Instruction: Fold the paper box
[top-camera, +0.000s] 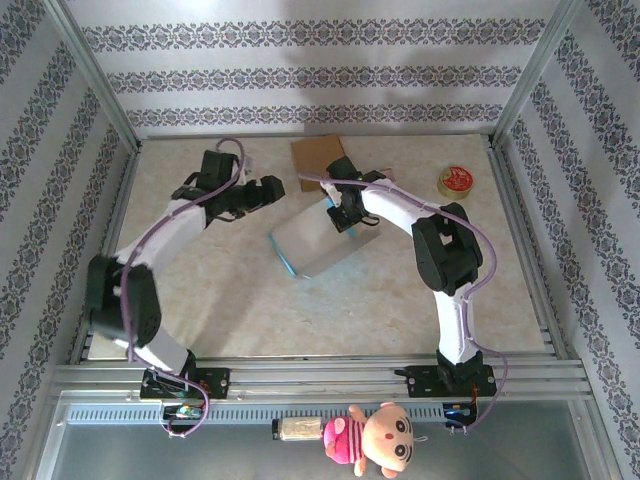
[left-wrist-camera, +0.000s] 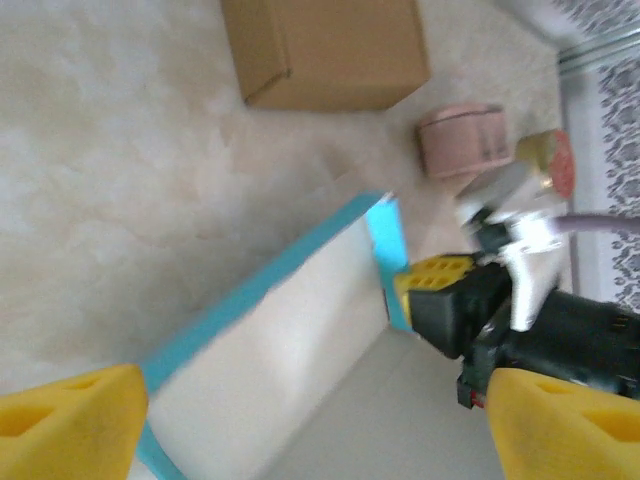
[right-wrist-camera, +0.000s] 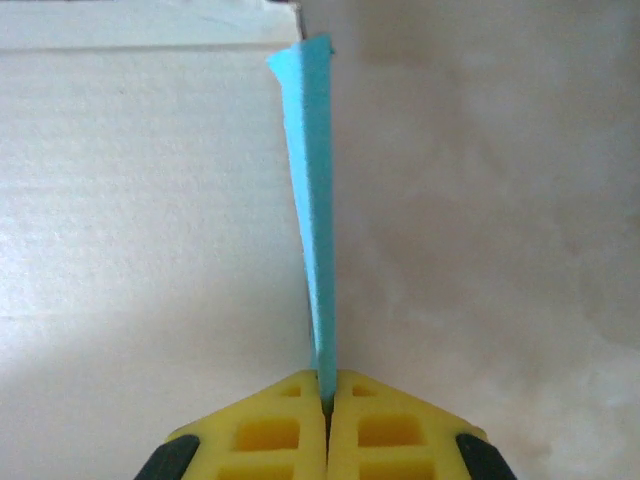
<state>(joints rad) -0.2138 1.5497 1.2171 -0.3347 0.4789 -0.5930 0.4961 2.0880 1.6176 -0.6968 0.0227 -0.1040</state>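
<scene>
From above, the paper box (top-camera: 322, 243) lies flattened on the table (top-camera: 220, 300), its long axis running diagonally from the near left to the far right. The right gripper (top-camera: 340, 212) sits on the box's far end. The left gripper (top-camera: 272, 188) hovers just left of that end, not touching it. A brown carton (top-camera: 318, 155) lies just beyond the box, and a red-topped roll (top-camera: 456, 181) lies well to its right. Bare table spreads on the near side of the box and to its left.

In the left wrist view, the left gripper (left-wrist-camera: 320, 440) has its yellow fingers (left-wrist-camera: 70, 420) spread wide with nothing between them. The paper box (left-wrist-camera: 290, 340) slants ahead, white with a blue edge. The right gripper (left-wrist-camera: 437, 278) is at the box's far corner. Beyond the box are the brown carton (left-wrist-camera: 330, 50) and a pink roll (left-wrist-camera: 462, 140).

In the right wrist view, the right gripper (right-wrist-camera: 325, 405) is pressed together on a thin blue flap (right-wrist-camera: 312, 200) that stands on edge. The white panel of the paper box (right-wrist-camera: 150, 200) lies left of the flap, and bare table lies right of it.
</scene>
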